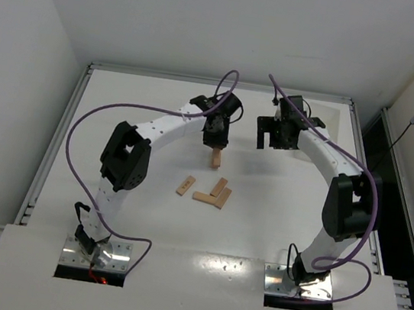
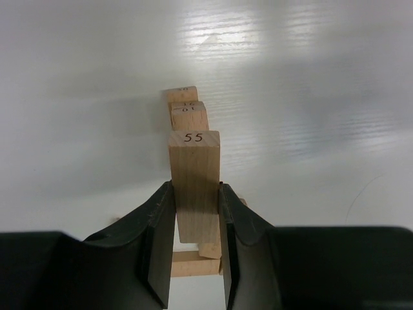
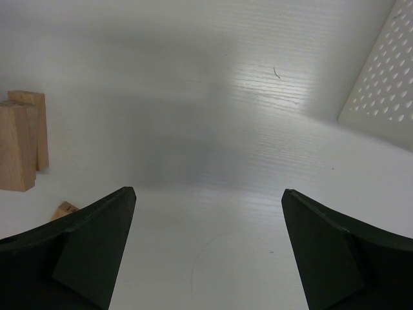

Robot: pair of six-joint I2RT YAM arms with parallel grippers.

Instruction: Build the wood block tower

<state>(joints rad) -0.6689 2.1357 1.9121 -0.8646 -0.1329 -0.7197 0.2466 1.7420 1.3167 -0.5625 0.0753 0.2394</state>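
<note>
Wood block [image 2: 193, 169] (numbered 55) clamped in left tool [image 2: 195, 194].

Loose blocks [image 1: 202, 197] — before the tower [image 1: 216, 158]

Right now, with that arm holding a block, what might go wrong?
The left tool holds its block close to the upright blocks; a small nudge could topple them. Much of that block sticks out past the tool, so it might twist on contact. Also, loose blocks lie nearby and could get bumped.
</note>
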